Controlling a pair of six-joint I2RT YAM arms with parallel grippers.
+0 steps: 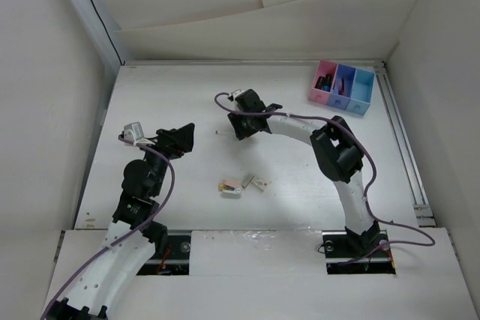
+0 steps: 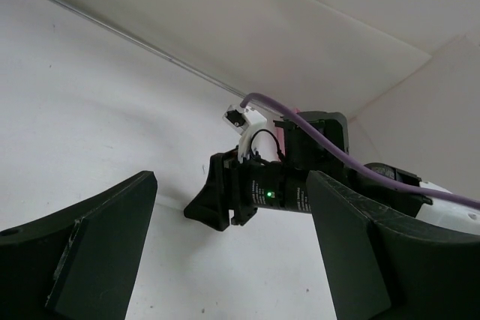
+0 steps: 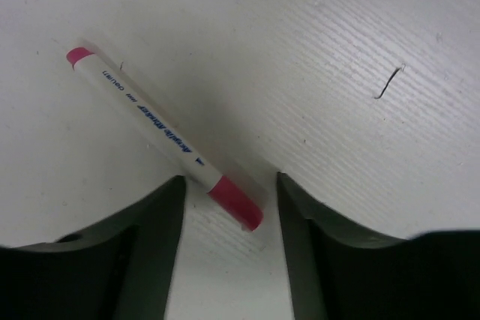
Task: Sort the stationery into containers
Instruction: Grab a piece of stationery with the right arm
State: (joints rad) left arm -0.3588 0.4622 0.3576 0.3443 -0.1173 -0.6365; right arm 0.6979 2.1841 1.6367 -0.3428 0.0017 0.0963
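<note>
I see a white table, walled in white. My left gripper stands wide open and empty. Small blocks lie on the near side of the right gripper. Its fingers are parted, gripping nothing. The pen lies flat, red cap between them, maybe brushing one; I can't tell. The bins sit far right of them, contents unclear.

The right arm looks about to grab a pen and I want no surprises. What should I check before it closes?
1. The right gripper is open: ok.
2. Red end of the pen lies between its fingers: ok.
3. The pen lies flat on the table: ok.
4. The left gripper is apart from it, open, empty: ok.
5. Room in the bins: cannot tell, too small to see.
</note>
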